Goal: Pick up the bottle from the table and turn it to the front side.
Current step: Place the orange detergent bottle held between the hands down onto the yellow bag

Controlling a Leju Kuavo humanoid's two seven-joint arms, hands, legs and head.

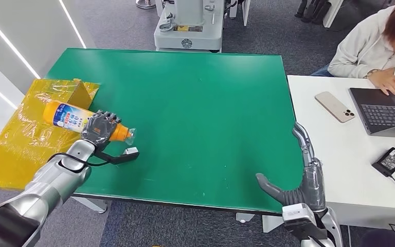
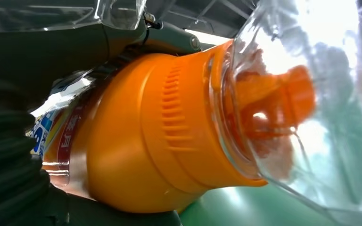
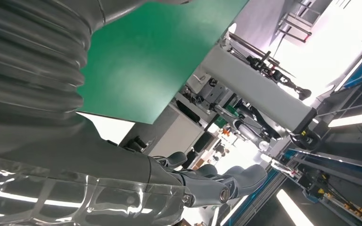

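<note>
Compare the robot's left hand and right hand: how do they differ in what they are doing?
The left robot hand grips the orange bottle at the green table's left side; the right robot hand holds nothing. The left hand's fingers curl around the bottle; the right hand's fingers are extended. Both have grey fingers on silver arms.

The left hand (image 1: 101, 128) covers the middle of the bottle (image 1: 68, 116), hiding where label meets orange neck; the label print is too small to read. The person (image 1: 375, 43) at far right is cut off by the picture's edge.
</note>
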